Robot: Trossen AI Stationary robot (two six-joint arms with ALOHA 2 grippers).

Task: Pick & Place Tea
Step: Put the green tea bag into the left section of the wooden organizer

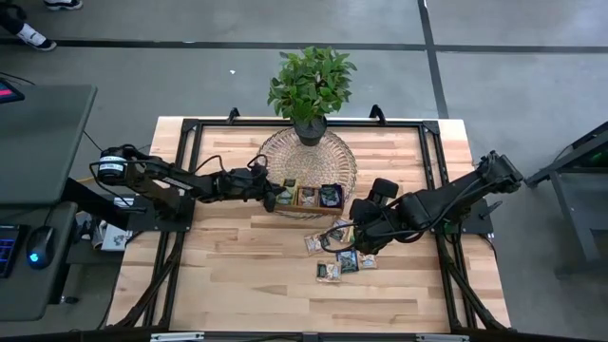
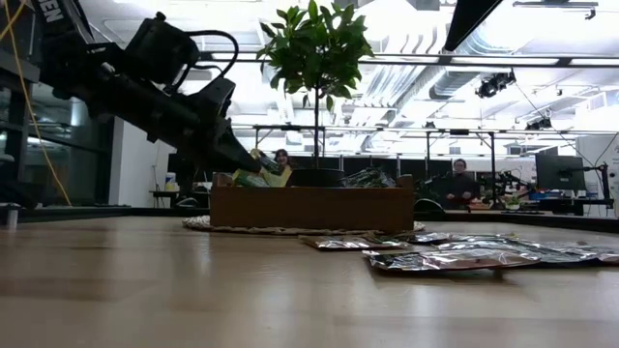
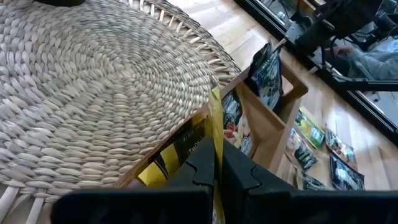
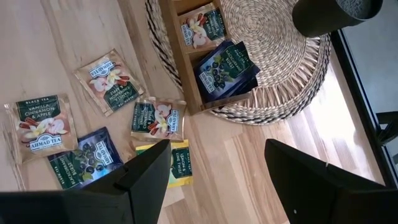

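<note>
A brown wooden tray (image 1: 306, 199) with three compartments stands on a woven mat (image 1: 309, 157) in front of a potted plant (image 1: 310, 85). Each compartment holds tea sachets. My left gripper (image 1: 273, 197) reaches in from the left and is shut on a yellow tea sachet (image 3: 216, 121) over the tray's left end (image 2: 224, 198). Several more tea sachets (image 1: 334, 255) lie flat on the table near the tray's right end. My right gripper (image 4: 217, 171) hangs open above them, with nothing between its fingers. My left gripper pinches the yellow sachet between its two fingers (image 3: 200, 163), flat faces against the pads. The fingers slant down from the table's left. The sachet's free part (image 3: 215, 106) sticks out past the fingertips over the tray's left compartment. I cannot tell whether it touches the tray.
The plant's dark pot (image 1: 310, 128) stands on the mat's far part. A black frame (image 1: 432, 171) runs around the table top. Bare wood lies along the near edge (image 1: 285, 304). People sit in the room behind (image 2: 459, 184).
</note>
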